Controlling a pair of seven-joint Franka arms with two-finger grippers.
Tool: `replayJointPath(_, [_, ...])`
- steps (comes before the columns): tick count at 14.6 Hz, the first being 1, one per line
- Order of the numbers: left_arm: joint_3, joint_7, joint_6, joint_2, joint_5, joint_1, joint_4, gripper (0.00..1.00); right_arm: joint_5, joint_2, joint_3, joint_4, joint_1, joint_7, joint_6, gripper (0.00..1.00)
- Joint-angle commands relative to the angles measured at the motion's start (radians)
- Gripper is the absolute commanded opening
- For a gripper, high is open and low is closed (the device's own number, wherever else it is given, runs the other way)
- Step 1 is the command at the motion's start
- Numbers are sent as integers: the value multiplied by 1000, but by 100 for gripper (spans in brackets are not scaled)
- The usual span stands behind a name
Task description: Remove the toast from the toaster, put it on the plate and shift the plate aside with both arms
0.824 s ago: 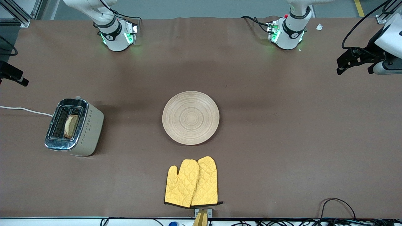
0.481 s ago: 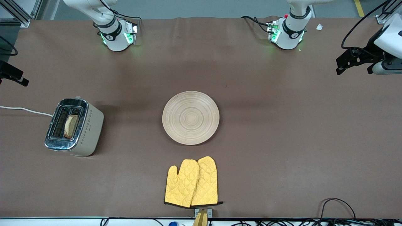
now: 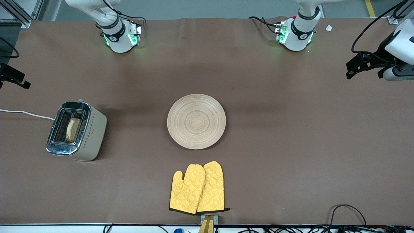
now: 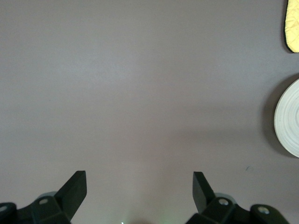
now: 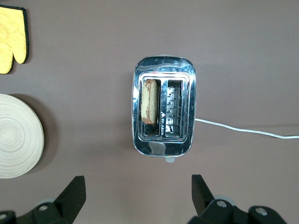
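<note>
The toast stands upright in one slot of the toaster, toward the right arm's end of the table; the right wrist view shows the toast from above. The pale wooden plate lies bare at the table's middle. My right gripper hangs open and empty high over the right arm's end of the table, its fingers wide apart in its wrist view, short of the toaster. My left gripper hangs open and empty over the left arm's end of the table, above bare cloth.
A pair of yellow oven mitts lies nearer the front camera than the plate. The toaster's white cord runs off the table's end. The plate's edge and a mitt tip show in the left wrist view. Brown cloth covers the table.
The left arm's hand has shifted slightly. The right arm, the toast, the plate and the mitts have not moved.
</note>
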Motion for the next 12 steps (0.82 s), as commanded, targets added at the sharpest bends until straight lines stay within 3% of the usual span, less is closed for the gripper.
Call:
replayJointPath(1, [1, 16, -20, 32, 15, 2, 49, 100, -14, -16, 17, -16, -15, 15, 6, 100])
replayJointPath(8, [1, 17, -20, 40, 3, 2, 51, 100, -11, -7, 15, -5, -20, 3, 6, 100])
replayJointPath(12, [1, 8, -20, 37, 5, 0, 62, 100, 3, 62, 18, -4, -8, 0, 58, 100])
